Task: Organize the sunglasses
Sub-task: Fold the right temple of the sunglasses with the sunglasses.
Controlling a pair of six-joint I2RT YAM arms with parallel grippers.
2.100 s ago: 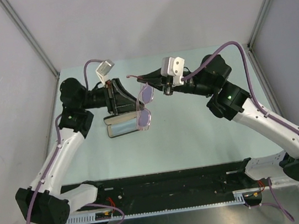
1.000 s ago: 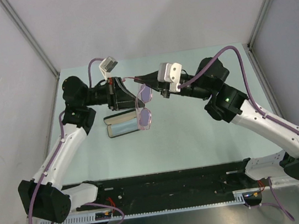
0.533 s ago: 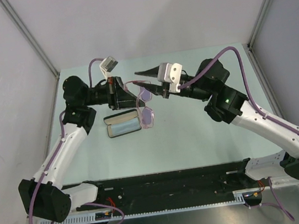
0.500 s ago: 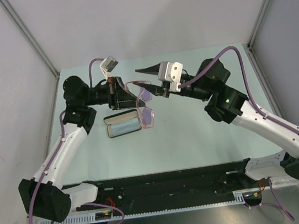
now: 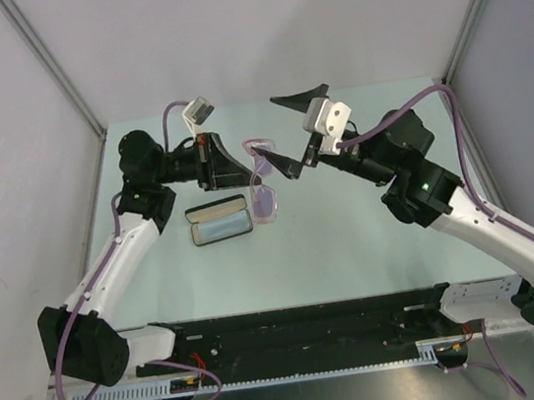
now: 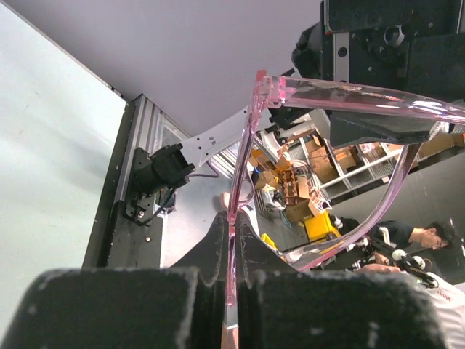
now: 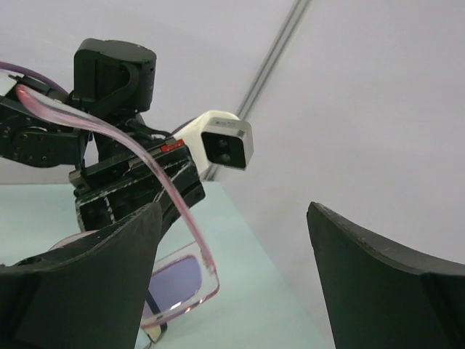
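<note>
Left tool [image 5: 241, 173] clamps the bridge of the sunglasses [image 5: 265, 200], aloft just beside the case [image 5: 218, 220]; right tool [image 5: 289, 130] gapes wide, empty (hovering close). The thin single pinch risks them pivoting or slipping onto the table [image 5: 350, 223]

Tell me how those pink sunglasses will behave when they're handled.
Probably light: the sunglasses hang from the bridge pinched in the left gripper. Likely flexible and fragile, given the slim translucent frame. They could pivot or slip in that narrow grip.
</note>
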